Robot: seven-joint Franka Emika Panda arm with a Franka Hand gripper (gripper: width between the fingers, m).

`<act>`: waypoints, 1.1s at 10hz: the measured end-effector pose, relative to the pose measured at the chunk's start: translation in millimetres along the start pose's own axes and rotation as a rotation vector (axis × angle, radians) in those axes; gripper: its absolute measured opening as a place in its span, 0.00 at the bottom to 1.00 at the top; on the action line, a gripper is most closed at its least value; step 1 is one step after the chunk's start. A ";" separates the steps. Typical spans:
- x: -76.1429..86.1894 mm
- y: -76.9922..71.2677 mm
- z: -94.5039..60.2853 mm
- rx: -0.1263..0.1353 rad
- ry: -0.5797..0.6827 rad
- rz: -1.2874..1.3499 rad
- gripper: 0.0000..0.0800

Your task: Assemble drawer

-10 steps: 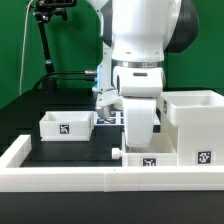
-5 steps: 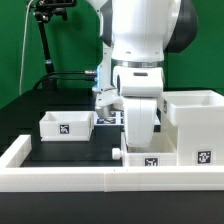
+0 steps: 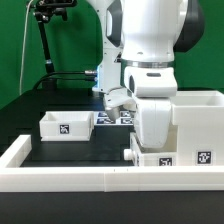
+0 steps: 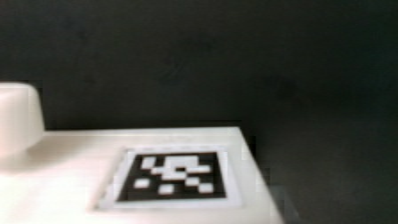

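While the arm [image 3: 150, 60] hung low over the desk's near edge, its bulk hid the gripper completely, so I could not tell whether the fingers were apart, together or clamped on anything. Right under it sat the near tray [image 3: 165, 159], tight against the low white wall [image 3: 70, 180] and just beside the shell [image 3: 200, 120], which stood at the near corner on the exterior view's right. The wrist view looked down on a square tag [image 4: 175, 172] set in white plastic, with a rounded white lump [image 4: 16, 120], maybe the knob, at its side. The danger, as I judged it: with tray, wall and shell packed so close, an off-centre descent could land a finger on a rim, or shove the tray askew into the shell and jam it. Further back, the far tray [image 3: 67, 124] waited well apart toward the exterior view's left, and the marker board [image 3: 112, 117] lay flat mid-desk on the matte black tabletop [image 3: 60, 150]. Beyond the far edge stood a dark stand [image 3: 45, 45] against a green backdrop [image 3: 75, 40].
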State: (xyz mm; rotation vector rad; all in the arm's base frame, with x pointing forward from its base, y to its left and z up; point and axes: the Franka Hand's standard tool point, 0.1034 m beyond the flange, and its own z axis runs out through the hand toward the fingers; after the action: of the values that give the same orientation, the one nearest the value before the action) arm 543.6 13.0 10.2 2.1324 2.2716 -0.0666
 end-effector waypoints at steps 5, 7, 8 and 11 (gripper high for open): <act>-1.1 -0.6 -12.4 -0.015 -0.001 0.035 0.51; -2.6 1.6 -28.0 -0.028 -0.004 0.047 0.71; -5.7 2.3 -36.0 -0.023 -0.008 0.049 0.79; -31.5 3.0 -45.0 -0.022 -0.018 0.031 0.81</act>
State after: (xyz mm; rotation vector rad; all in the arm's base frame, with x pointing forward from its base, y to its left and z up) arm 549.0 -16.1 56.7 2.1469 2.2183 -0.0592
